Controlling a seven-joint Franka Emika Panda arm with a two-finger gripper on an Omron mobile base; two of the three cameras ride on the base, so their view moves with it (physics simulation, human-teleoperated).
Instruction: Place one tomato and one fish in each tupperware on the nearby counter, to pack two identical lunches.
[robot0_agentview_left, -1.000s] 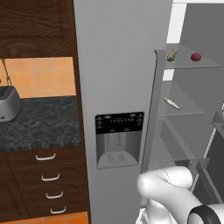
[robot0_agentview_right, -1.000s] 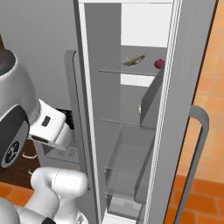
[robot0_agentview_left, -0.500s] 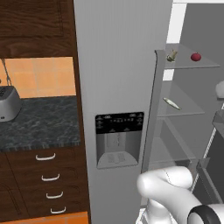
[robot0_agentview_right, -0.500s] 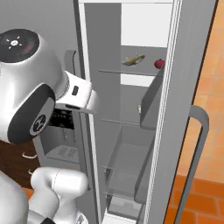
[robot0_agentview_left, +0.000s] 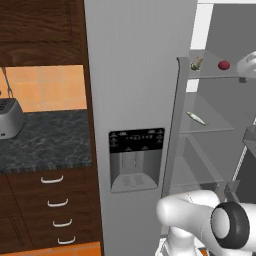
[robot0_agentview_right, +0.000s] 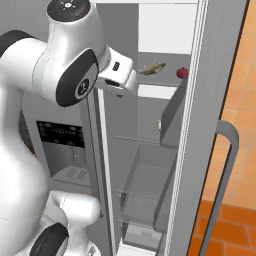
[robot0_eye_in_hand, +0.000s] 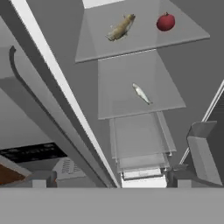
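Hovering at the open fridge (robot0_agentview_right: 200, 100), hand (robot0_eye_in_hand: 107, 179) spread, empty. Top shelf (robot0_eye_in_hand: 140, 39): fish (robot0_eye_in_hand: 121, 27) left, tomato (robot0_eye_in_hand: 165, 22) right; second fish (robot0_eye_in_hand: 141, 93) one shelf below.

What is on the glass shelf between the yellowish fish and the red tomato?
Nothing. In the hand view, the yellowish fish and the round red tomato lie apart on the top glass shelf, with only bare glass between them.
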